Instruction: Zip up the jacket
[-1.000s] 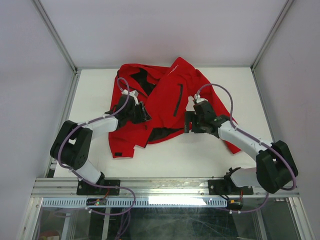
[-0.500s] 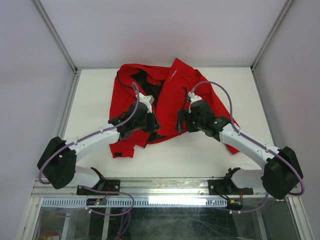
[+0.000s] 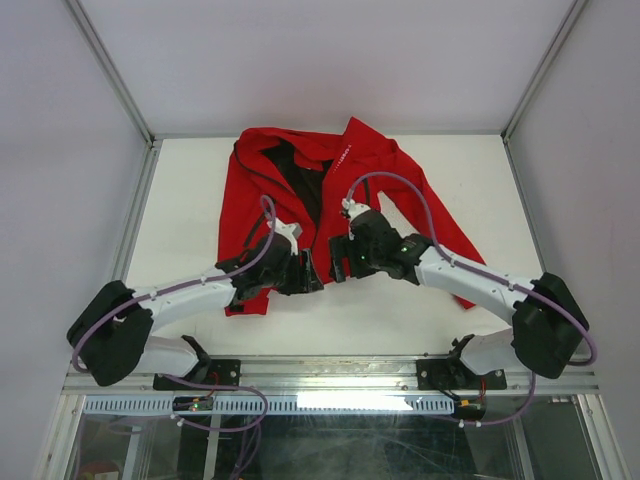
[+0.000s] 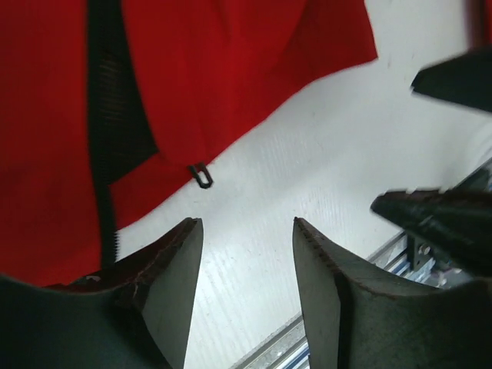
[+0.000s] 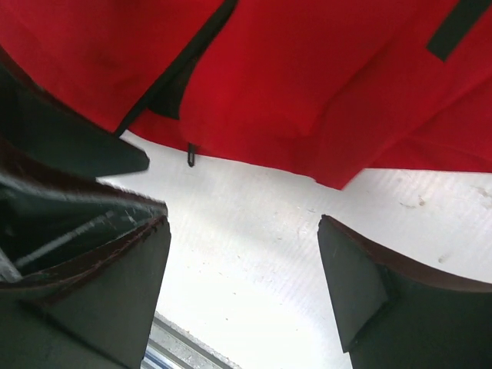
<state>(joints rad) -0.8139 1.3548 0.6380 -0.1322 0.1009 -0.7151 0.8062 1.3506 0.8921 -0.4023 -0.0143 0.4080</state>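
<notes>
The jacket [image 3: 340,190] lies spread front-up on the white table [image 3: 180,200], collar at the far side and its front unfastened, so a strip of black lining shows between the two red panels. Both grippers sit at the jacket's lower hem, close to each other, one on either side of the open front. The left gripper [image 3: 305,275] has its jaws apart with nothing between them. In its wrist view only bare table shows in the gap of the left gripper [image 4: 246,238], and the hem runs just beyond the fingertips, with a small dark zipper pull [image 4: 201,175] hanging at its edge. The right gripper [image 3: 340,262] is likewise spread wide and empty (its wrist view shows white table between the fingers). There the jacket's hem crosses just past the right gripper [image 5: 242,231], and the zipper pull [image 5: 191,154] dangles off the hem toward its left finger.
</notes>
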